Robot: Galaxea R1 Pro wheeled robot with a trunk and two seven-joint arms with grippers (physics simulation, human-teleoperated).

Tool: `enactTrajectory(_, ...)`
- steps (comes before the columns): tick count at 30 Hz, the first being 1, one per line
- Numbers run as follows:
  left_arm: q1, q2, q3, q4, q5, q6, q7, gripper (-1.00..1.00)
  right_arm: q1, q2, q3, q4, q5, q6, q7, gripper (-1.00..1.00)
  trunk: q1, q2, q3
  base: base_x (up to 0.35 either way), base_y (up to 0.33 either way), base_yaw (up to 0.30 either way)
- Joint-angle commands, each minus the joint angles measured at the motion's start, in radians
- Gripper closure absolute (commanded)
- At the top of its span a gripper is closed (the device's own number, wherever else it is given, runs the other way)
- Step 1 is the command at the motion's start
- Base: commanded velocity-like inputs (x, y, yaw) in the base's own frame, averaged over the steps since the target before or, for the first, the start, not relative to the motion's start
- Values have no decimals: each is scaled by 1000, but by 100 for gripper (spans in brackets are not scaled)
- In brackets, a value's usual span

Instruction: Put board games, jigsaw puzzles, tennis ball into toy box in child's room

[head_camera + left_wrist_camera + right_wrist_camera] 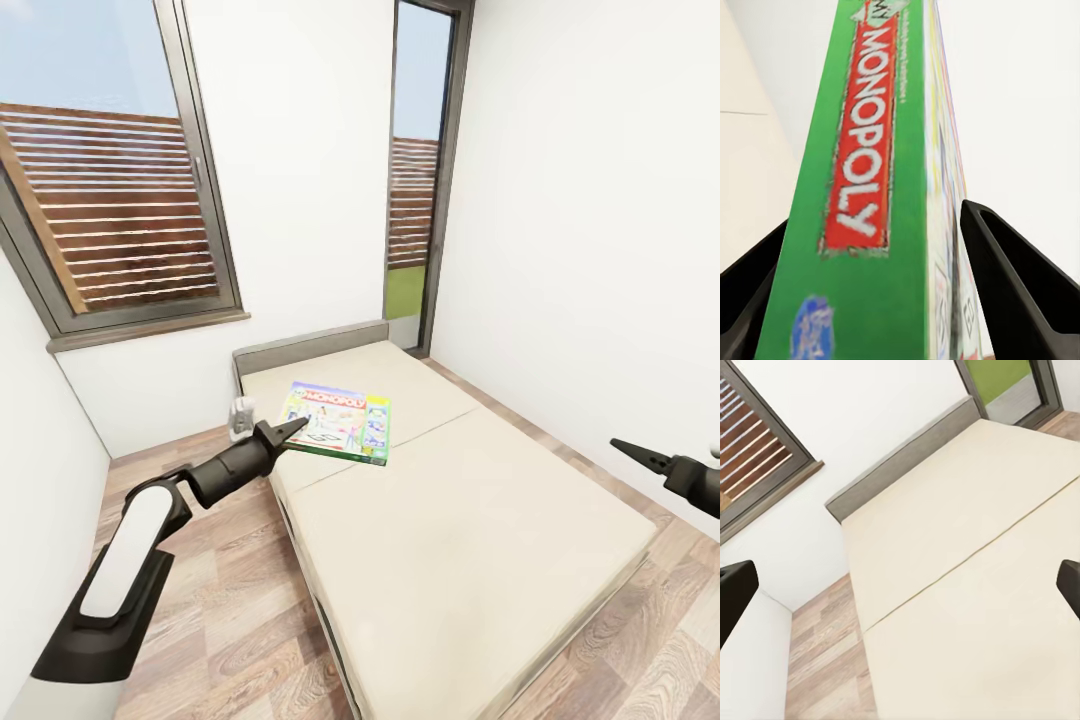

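While clamped across the thin green edge of the Monopoly board game (870, 195), with one dark finger (1020, 285) on the printed-cover side and the other at the lower left of the left wrist frame, left end effector (296, 427) sits just left of centre in the head frame, at the near left edge of the box. Looks like the pick-up step for a board game from the bed (470, 500): grip seemingly made, box (338, 422) tilted slightly, near edge seeming a little off the beige cover, though whether the far edge is clear of it too is hard to tell for certain. Seen in front of the bed in the head frame. Further out, at the right edge of the head frame, right end effector (640, 456) hovers beside the bed holding nothing, fingers shown wide apart in the right wrist frame over bare mattress and wood floor (230, 600). Beyond, shuttered window (110, 200) at upper left and a narrow glazed opening at upper centre. Next move, as a judgement: make sure of being clear of the mattress with the box held level, since a pinch at one edge invites sagging or slipping, then carry to the toy box on the table.
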Motion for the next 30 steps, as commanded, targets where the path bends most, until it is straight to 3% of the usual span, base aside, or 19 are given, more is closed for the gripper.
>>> enactTrajectory(1,0,1,0,-1,12,1,5,100,-1,0,0,0,5,4,7,-100,1,-2,-2,0,0,0)
enactTrajectory(11,2,3,1,-1,13,5,-7,100,-2,0,8,0,4,4,8,-100,1,-2,-2,0,0,-107)
enactTrajectory(30,3,4,10,0,11,8,2,100,-2,-1,12,1,4,4,8,-100,1,-2,1,0,0,-261)
